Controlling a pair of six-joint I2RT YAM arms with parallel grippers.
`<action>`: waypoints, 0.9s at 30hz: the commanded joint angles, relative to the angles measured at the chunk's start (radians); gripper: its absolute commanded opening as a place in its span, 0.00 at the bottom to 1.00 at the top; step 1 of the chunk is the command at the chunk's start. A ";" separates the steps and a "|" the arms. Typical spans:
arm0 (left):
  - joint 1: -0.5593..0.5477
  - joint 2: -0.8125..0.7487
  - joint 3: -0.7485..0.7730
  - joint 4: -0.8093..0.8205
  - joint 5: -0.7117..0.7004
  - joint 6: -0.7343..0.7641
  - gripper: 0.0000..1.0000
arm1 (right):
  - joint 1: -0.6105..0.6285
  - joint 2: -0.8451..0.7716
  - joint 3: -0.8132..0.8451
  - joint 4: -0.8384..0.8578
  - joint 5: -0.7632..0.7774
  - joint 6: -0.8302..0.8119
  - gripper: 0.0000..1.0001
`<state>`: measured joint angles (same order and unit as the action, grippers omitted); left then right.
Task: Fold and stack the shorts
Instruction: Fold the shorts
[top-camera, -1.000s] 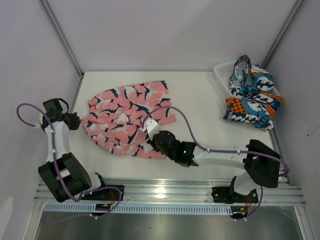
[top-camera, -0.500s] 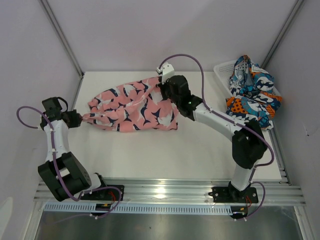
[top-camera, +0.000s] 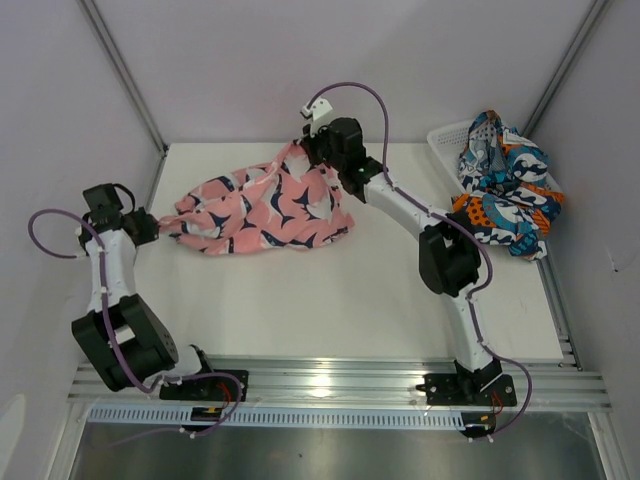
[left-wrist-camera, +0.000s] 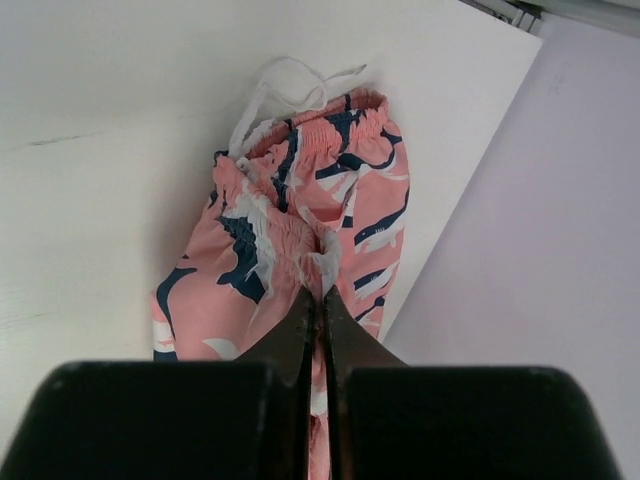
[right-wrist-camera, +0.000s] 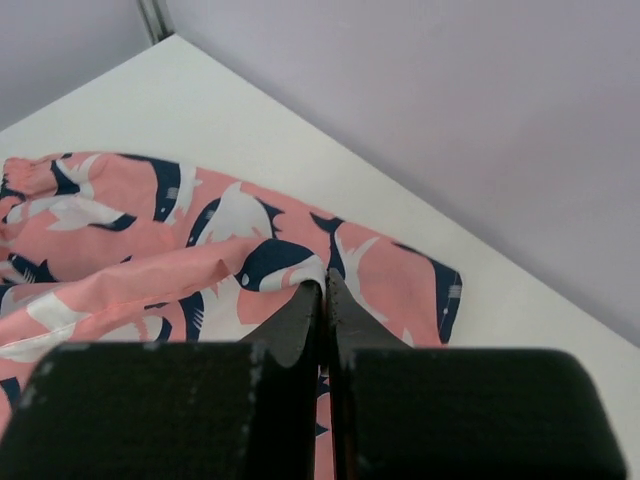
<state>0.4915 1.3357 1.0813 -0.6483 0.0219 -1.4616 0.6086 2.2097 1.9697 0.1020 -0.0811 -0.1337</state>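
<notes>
R gripper (top-camera: 308, 152) carried pink shorts (top-camera: 262, 207) hem from near side to table (top-camera: 400, 290) back
Both jaws pinched tight on cloth, L gripper (top-camera: 150, 228) at waistband; soft, limp, light, so hold edges/corners

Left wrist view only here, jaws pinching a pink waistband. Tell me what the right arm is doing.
Observer: Its jaws are shut on the same pink shorts, pinching a fold near the far edge of the table.
Operator: Give me the second pair.
Observer: The blue, teal and orange shorts sit bunched in the white basket at the far right corner, spilling over its rim.
Operator: Say how the pink pair lies.
Observer: Spread between both arms, peaked at the right jaws, its middle on the table.
</notes>
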 joint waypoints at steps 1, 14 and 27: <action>-0.016 0.074 0.057 0.032 -0.017 -0.081 0.00 | -0.046 0.106 0.155 0.024 -0.089 0.020 0.00; -0.064 0.440 0.350 -0.077 -0.002 -0.097 0.00 | -0.110 0.347 0.416 0.096 -0.088 0.108 0.00; -0.082 0.510 0.381 -0.042 -0.108 -0.143 0.00 | -0.098 0.501 0.475 0.326 0.007 0.167 0.00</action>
<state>0.4168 1.8572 1.4273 -0.7048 -0.0277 -1.5723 0.5041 2.6789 2.3512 0.3134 -0.1349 0.0174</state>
